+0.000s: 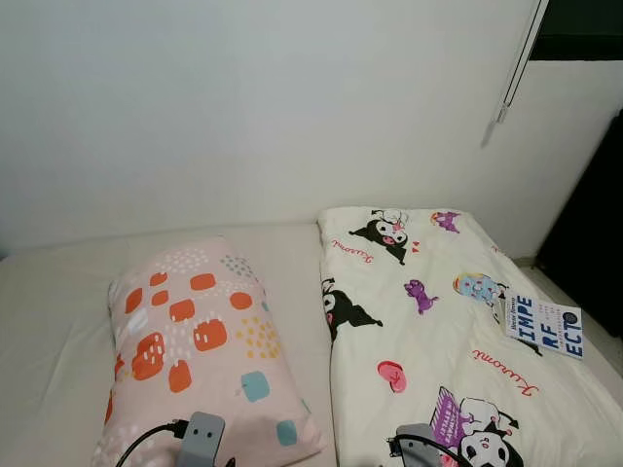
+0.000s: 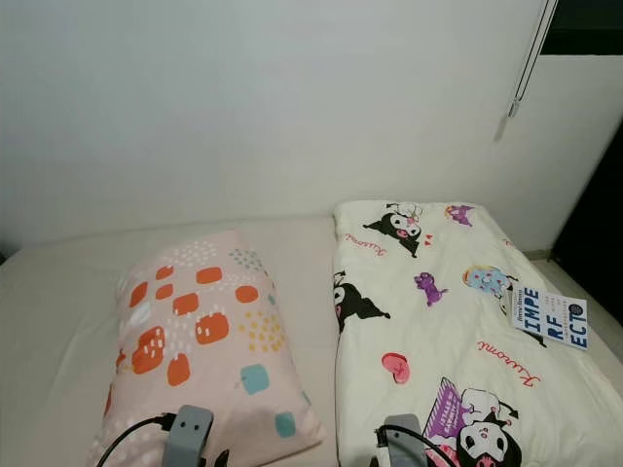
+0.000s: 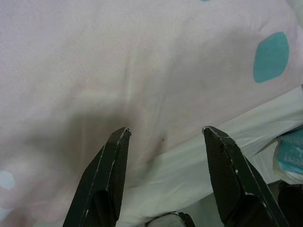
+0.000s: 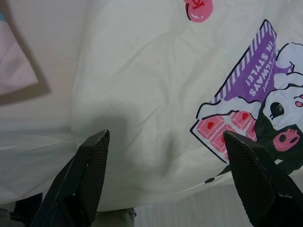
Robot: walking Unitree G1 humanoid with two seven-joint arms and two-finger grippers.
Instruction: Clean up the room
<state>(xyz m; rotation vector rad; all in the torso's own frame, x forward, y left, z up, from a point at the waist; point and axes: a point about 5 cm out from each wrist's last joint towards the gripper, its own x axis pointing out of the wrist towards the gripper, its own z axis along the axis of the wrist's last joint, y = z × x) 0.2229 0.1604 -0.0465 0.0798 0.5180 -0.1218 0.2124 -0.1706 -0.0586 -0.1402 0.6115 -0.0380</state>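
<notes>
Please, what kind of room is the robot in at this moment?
Most likely a bedroom. A pink patterned pillow lies on a bed against a plain white wall, and beside the pillow is a folded cartoon-print blanket with a book resting on it.

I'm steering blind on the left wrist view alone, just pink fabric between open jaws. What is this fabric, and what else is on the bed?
Observer: That fabric is a pink pillow with orange blocks and teal squares, lying on the bed's left half.
Operator: And to its right?
Observer: A folded white cartoon-print blanket lies beside it, reaching up to the wall.
Operator: Anything loose on it?
Observer: Yes, a white booklet with blue letters rests near the blanket's right edge.
Operator: Where is the other arm?
Observer: The right gripper hovers over the blanket's near end, jaws wide apart.
</notes>
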